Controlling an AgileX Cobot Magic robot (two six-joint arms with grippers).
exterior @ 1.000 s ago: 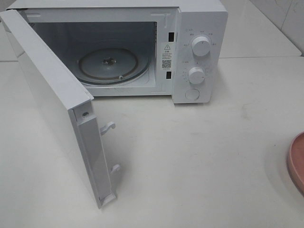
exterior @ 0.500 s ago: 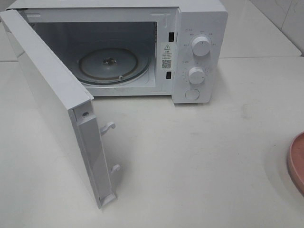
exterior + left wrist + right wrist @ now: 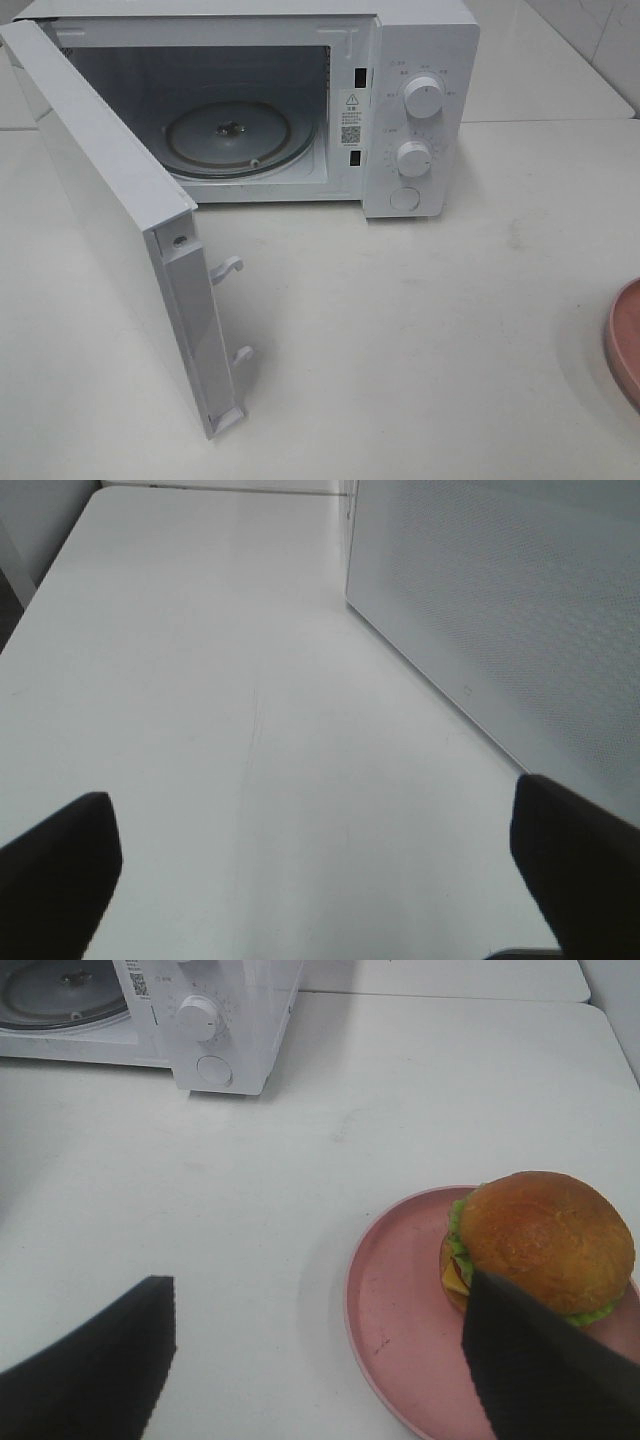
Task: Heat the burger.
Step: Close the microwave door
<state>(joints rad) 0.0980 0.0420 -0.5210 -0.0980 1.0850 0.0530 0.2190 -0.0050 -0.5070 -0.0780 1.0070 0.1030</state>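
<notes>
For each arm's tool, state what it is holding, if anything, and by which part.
Nothing is held. The left tool is open over bare table; the right tool is open, with the burger resting untouched on its plate.

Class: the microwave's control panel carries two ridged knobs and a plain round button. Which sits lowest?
The plain round button: flat and smooth, below both ridged knobs.

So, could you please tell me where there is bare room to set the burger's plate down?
The table is bare between the open microwave door and the pink plate. The glass turntable inside is bare too. Only the far right edge is taken, by the plate with the burger.
</notes>
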